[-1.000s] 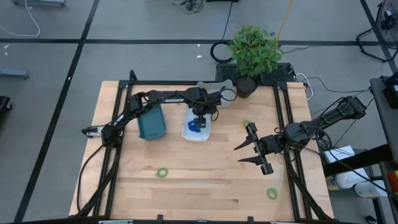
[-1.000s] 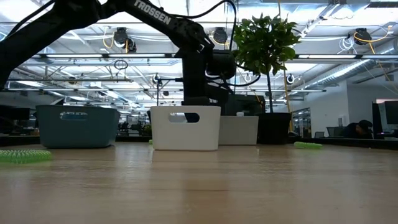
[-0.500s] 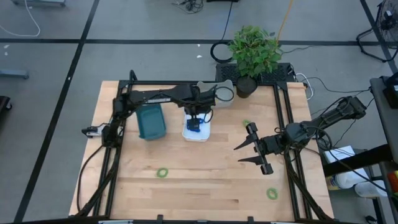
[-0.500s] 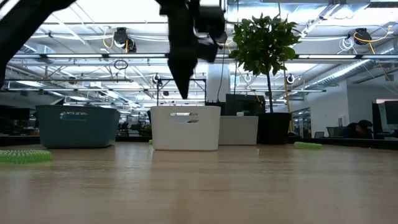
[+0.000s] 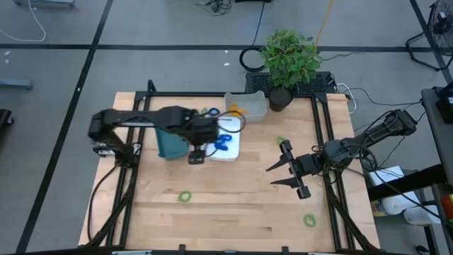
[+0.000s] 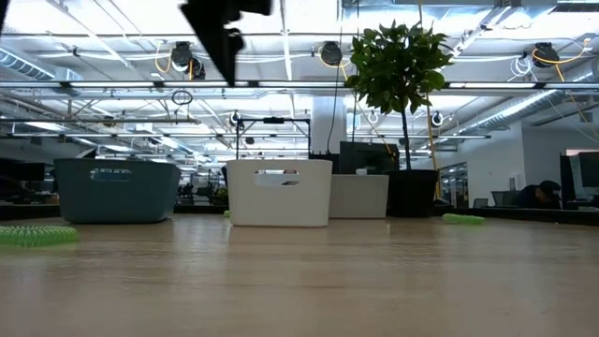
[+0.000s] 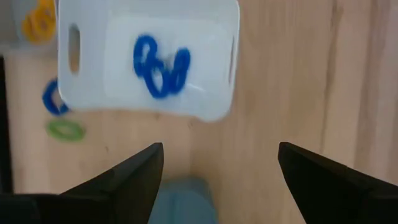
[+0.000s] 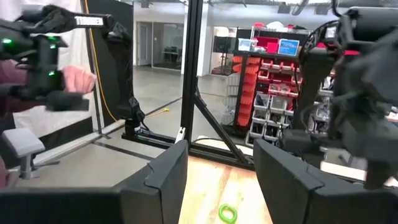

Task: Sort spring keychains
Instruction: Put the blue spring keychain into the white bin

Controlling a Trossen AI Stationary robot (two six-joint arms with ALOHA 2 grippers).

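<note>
The left hand (image 5: pixel 197 155) hangs above the tabletop (image 5: pixel 233 205) at the near edge of the white tray (image 5: pixel 231 150), beside the teal bin (image 5: pixel 170 142), its two dark fingers (image 7: pixel 134 177) spread wide with nothing between them. Looking down past them, three blue spring keychains (image 7: pixel 160 65) lie tangled together on the white tray's floor. Outside that tray, on the wood, sit another blue coil (image 7: pixel 55 99) and a green coil (image 7: pixel 66 129) next to each other, and an orange-yellow coil (image 7: pixel 38 22) rests in the clear tray (image 5: pixel 247 105) further back, near the potted plant (image 5: pixel 288 58).

The right hand (image 5: pixel 281 173) waits over the right side of the tabletop, well apart from the trays, fingers (image 8: pixel 158 180) spread and empty. A green keychain (image 8: pixel 227 213) lies on the wood ahead of it. More green ones are scattered about: one (image 5: pixel 185 197) toward the front on the left, one (image 5: pixel 309 220) near the front right corner, and one (image 5: pixel 281 141) just behind the right hand.

From tabletop level the teal bin (image 6: pixel 116 189) and the white tray (image 6: pixel 279 192) stand side by side. I can make out no readable lettering on the arms or on any of the trays from here.
</note>
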